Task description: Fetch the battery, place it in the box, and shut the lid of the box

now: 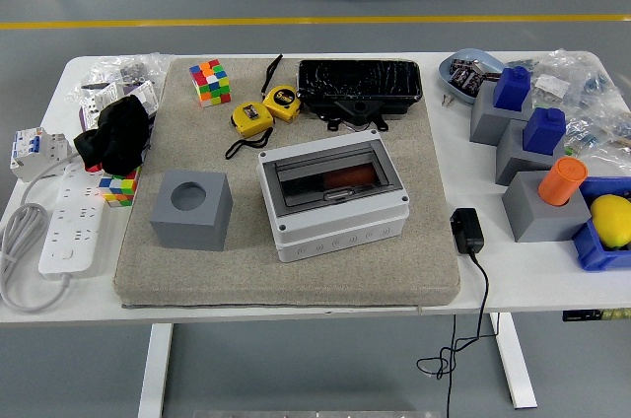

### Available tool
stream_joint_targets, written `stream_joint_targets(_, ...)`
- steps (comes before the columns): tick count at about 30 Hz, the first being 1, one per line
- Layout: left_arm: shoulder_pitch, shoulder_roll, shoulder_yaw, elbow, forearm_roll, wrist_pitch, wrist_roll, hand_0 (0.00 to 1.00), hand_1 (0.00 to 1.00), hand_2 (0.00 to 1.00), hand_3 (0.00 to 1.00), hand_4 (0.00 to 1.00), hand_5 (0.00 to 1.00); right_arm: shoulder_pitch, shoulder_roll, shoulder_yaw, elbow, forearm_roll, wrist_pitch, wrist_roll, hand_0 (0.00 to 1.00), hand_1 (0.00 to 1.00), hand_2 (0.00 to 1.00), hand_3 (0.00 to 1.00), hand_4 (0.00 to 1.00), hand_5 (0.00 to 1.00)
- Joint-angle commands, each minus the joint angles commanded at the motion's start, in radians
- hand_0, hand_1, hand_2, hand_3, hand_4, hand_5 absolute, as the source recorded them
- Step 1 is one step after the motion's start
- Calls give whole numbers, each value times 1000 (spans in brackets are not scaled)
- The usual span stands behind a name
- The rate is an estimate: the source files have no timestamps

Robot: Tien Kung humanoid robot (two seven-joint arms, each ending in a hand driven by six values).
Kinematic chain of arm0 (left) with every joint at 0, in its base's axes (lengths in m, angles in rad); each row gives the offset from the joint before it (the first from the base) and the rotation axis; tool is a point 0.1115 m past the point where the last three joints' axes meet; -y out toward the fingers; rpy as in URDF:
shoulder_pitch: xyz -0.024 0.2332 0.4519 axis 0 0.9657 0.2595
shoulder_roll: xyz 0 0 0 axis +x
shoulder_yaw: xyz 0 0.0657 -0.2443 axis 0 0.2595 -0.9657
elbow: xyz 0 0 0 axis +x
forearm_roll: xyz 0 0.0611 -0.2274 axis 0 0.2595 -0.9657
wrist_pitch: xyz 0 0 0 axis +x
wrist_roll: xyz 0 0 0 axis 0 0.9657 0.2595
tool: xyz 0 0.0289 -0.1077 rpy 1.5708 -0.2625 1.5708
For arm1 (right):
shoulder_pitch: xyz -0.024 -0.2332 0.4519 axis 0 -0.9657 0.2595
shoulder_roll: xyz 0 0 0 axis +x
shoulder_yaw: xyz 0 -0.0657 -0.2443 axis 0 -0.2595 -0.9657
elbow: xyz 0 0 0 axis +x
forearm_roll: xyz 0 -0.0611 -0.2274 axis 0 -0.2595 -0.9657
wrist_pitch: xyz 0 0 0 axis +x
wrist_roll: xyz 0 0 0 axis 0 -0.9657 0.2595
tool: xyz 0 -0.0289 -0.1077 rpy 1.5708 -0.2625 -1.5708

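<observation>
Neither robot hand shows in the head view, so whether the fingers are spread or curled cannot be told. On the white counter (296,305) lies a beige mat (404,260). Near its middle sits the grey box (333,197), its smoky see-through lid (327,174) lying down flat over the opening. Through the lid an orange-red thing shows inside; it may be the battery (347,176), though the tint blurs it. Left of the box, apart from it, stands a grey block (191,209) with a round hole in its top. Behind the box lie two yellow tape measures (264,109) side by side, a colour cube (208,80) and a black tray (359,86) wrapped in plastic. Off the mat at the left are a black cloth (116,137), a second colour cube (119,187) just below it, and a white power strip (71,231) with its coiled cord. Right of the mat a black adapter (466,230) rests with its cable hanging over the near edge. Further right stand three grey blocks, two topped with blue pieces (527,109), one with an orange cylinder (561,180), beside a blue bin holding a yellow fruit (611,218).
</observation>
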Motion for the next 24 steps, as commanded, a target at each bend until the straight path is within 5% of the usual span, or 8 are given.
stream_joint_targets(3,7,-5,-1,-4,103,8,-9,998,998,958,930,998,998,1,4,1,0,-4,-2,-1,805,752,734,782,998,998)
stream_joint_targets(7,12,-8,-5,-8,117,18,-16,998,998,958,930,998,998,0,8,10,-1,-13,-7,0,805,752,734,782,998,998)
stream_joint_targets(24,13,-45,28,19,-38,-33,-51,891,892,849,854,998,998,-12,21,145,-21,-124,5,44,871,829,796,828,998,998)
